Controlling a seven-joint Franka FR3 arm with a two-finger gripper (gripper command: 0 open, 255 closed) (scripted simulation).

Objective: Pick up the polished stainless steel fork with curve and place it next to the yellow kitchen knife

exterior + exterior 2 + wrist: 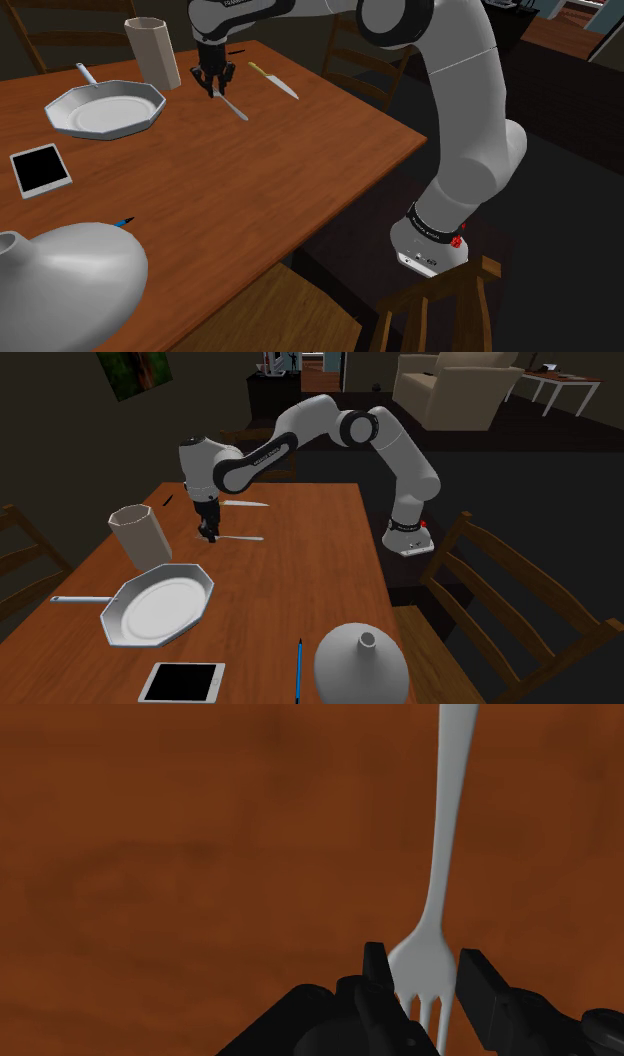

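Down on the counter (250,190) the fork (440,854) lies flat, my tool (425,956) astride its tine end, fingers (376,969) apart — gripped so far off-centre, I fear it tips and slips free.

The shoulder camera is mounted beside and slightly behind my stand (432,252). It is raised and looks down across the surface (250,190) toward its far edge, and my arm (470,90) crosses the frame from the stand side.

The second exterior camera stands beyond one end of the surface. It is raised, at mid distance, and looks along the surface's length, with my stand off one long edge.

Both exterior views cover the pan (105,108), tablet (40,170), fork (232,106) and knife (273,80).

The wrist camera looks along my gripper (422,954) from very near the surface. It frames the fork's head and a patch of brown surface.
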